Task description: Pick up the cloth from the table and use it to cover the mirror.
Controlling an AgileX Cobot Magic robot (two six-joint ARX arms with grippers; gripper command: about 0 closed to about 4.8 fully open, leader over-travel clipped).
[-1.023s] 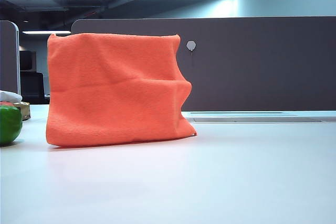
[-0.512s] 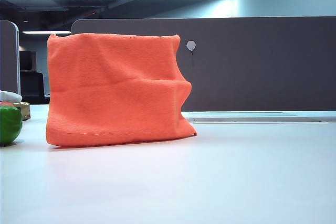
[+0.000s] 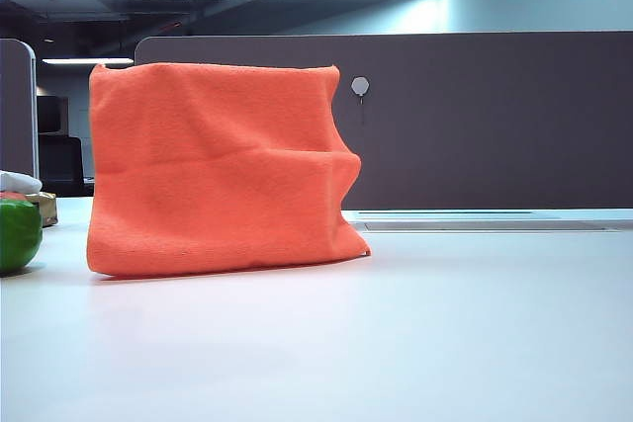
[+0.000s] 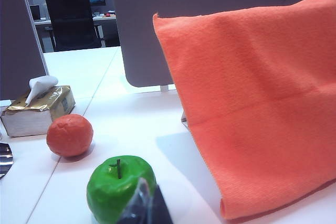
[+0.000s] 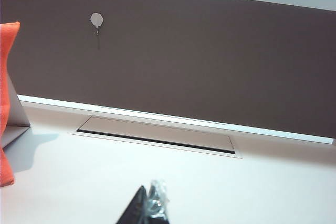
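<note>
Cloth is being borne by the upright mirror, draped over its top edge and hanging down the face to the table, where its lower hem is resting in a soft roll. From the hands outward: the left gripper is being seen only as dark fingertips at the edge of its own wrist view, pressed together with nothing between them; it is being held well above the table, just in front of a green apple and well short of the draped cloth. The right gripper is likewise being shown as a closed, empty tip, kept over bare table far to the side of the cloth's edge. Neither arm is appearing in the exterior view, so both are judged to be drawn back clear of the work.

The mirror itself is being hidden almost wholly; only a pale sliver of its stand or back is being glimpsed beside the cloth in the right wrist view. The cloth is being kept up by the mirror's rigid edge alone, which explains the straight top line and the slack fold at its side. An orange fruit and a tissue box are being left beside the apple, apart from the cloth. The grey partition is standing behind. The task is being judged complete or nearly so.
</note>
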